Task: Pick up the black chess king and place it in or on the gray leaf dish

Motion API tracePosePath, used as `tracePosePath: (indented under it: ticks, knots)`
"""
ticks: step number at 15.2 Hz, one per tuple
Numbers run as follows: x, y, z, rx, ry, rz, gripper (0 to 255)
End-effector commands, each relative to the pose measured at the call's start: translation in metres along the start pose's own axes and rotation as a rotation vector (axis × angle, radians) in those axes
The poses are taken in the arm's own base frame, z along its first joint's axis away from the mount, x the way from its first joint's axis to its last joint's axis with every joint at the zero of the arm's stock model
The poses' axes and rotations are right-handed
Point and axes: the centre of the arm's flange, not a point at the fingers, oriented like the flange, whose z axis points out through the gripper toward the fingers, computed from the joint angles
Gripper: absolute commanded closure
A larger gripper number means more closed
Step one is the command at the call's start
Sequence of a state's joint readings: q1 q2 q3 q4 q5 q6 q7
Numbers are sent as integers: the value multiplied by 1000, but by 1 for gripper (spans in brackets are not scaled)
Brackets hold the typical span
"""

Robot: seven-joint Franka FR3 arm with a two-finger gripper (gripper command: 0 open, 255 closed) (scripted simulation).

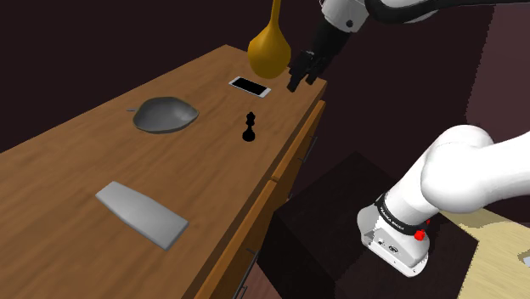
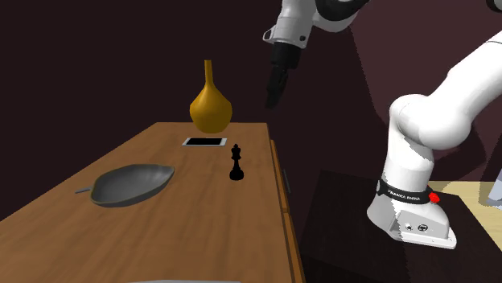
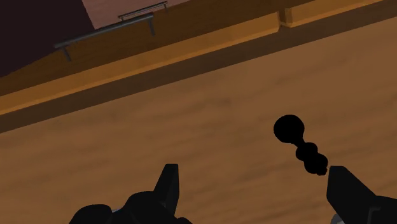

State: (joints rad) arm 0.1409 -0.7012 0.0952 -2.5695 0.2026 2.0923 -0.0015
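In the shoulder view we are seeing the gripper [image 1: 301, 75] hovering upper centre, fingers spread apart; the black chess king [image 1: 249, 127] is standing upright mid-frame, right of the gray leaf dish [image 1: 151, 121].

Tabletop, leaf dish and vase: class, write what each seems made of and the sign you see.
Tabletop: wood, brown with grain streaks. Leaf dish: plain grey, smooth, faint sheen; metal or ceramic, cannot tell. Vase: ochre, smooth, slightly glossy; perhaps glazed ceramic, uncertain.
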Motion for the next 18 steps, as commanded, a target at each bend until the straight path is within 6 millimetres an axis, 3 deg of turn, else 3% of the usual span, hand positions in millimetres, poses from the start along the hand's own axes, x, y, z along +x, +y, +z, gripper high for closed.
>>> tracePosePath:
  ticks: [1, 9, 18]
  knots:
    - [4, -8, 20, 38, 16, 0, 0]
    - [25, -50, 100, 186, 70, -5, 0]
    - [27, -58, 139, 186, 70, -5, 0]
